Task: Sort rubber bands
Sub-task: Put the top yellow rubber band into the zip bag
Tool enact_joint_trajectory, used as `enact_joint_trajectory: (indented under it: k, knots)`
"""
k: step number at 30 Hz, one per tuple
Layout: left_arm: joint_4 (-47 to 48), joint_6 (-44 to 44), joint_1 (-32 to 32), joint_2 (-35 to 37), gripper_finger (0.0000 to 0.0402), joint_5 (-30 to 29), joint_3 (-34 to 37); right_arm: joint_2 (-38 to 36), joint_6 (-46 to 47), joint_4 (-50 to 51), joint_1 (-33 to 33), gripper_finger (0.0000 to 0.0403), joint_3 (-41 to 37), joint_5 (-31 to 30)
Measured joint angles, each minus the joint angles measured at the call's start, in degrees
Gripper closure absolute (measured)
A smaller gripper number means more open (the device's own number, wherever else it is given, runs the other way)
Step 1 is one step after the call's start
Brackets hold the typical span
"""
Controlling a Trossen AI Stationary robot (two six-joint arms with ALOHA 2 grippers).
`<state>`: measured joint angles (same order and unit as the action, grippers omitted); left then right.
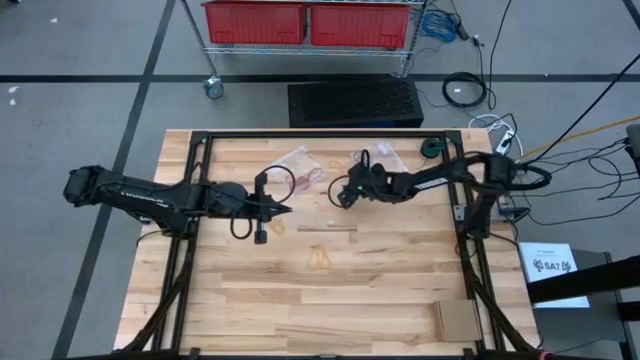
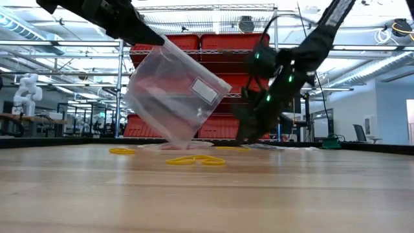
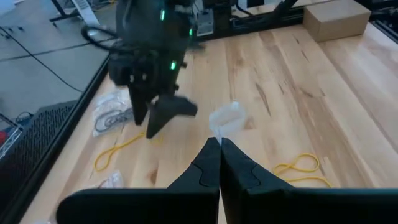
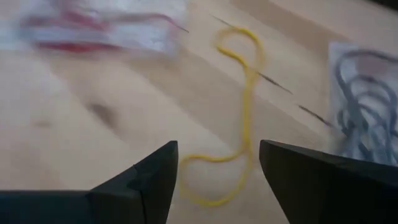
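Yellow rubber band is lying loose on the table, right gripper hovering spread over it. Left gripper is pinching a clear bag shut just beside it. Sorting looks well along, but more yellow bands are sitting unsorted nearby.

blurred red rubber bands in bag, black bands cut off
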<state>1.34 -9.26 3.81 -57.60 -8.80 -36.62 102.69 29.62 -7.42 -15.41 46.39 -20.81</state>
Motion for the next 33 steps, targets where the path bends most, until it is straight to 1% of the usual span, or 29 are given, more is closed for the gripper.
enact_joint_trajectory:
  k: [3, 7, 10, 13, 18, 19, 22, 26, 30, 33]
  knots:
    - [0.11, 0.0, 0.0, 0.0, 0.0401, 0.0, 0.0, 3.6, 1.65, -2.06, -1.35, 0.0186, 0.14, -0.67]
    - [0.08, 0.0, 0.0, 0.0, 0.0401, 0.0, 0.0, 7.39, 4.01, -3.2, -1.6, 0.0191, 0.55, -2.08]
    - [0.06, 0.0, 0.0, 0.0, 0.0401, 0.0, 0.0, 8.6, 4.92, -3.8, -0.58, 0.0214, 0.63, -3.47]
    - [0.02, 0.0, 0.0, 0.0, 0.0401, 0.0, 0.0, 8.37, 4.82, -3.34, 0.53, 0.0265, 0.58, -3.75]
    - [-0.86, 0.69, 0.0, 0.0, 0.0401, -0.02, 0.0, 7.05, 2.97, -0.52, 2.08, 0.038, 1.24, -2.3]
    - [-0.76, 1.04, 0.0, 0.0, 0.0401, -0.02, 0.0, 6.65, 2.72, 0.67, 2.45, 0.0391, 1.57, -1.94]
    - [-0.68, 1.31, 0.0, 0.0, 0.0401, -0.02, 0.0, 5.04, 2.93, 4.17, 3.77, 0.0392, 2.19, -0.66]
    - [-0.65, 1.33, 0.04, 0.0, 0.0401, -0.03, 0.0, 1.25, 2.87, 10.58, 6.45, 0.0399, 2.06, 3.97]
    - [-0.66, 1.33, 0.04, 0.0, 0.0401, -0.04, 0.0, -4.08, 2.89, 20.09, 10.86, 0.0401, 1.81, 9.93]
    - [-0.87, 0.98, -0.01, 0.0, 0.0401, -0.14, 0.0, -7.54, 4.29, 26.76, 15.23, 0.0402, 1.73, 12.66]
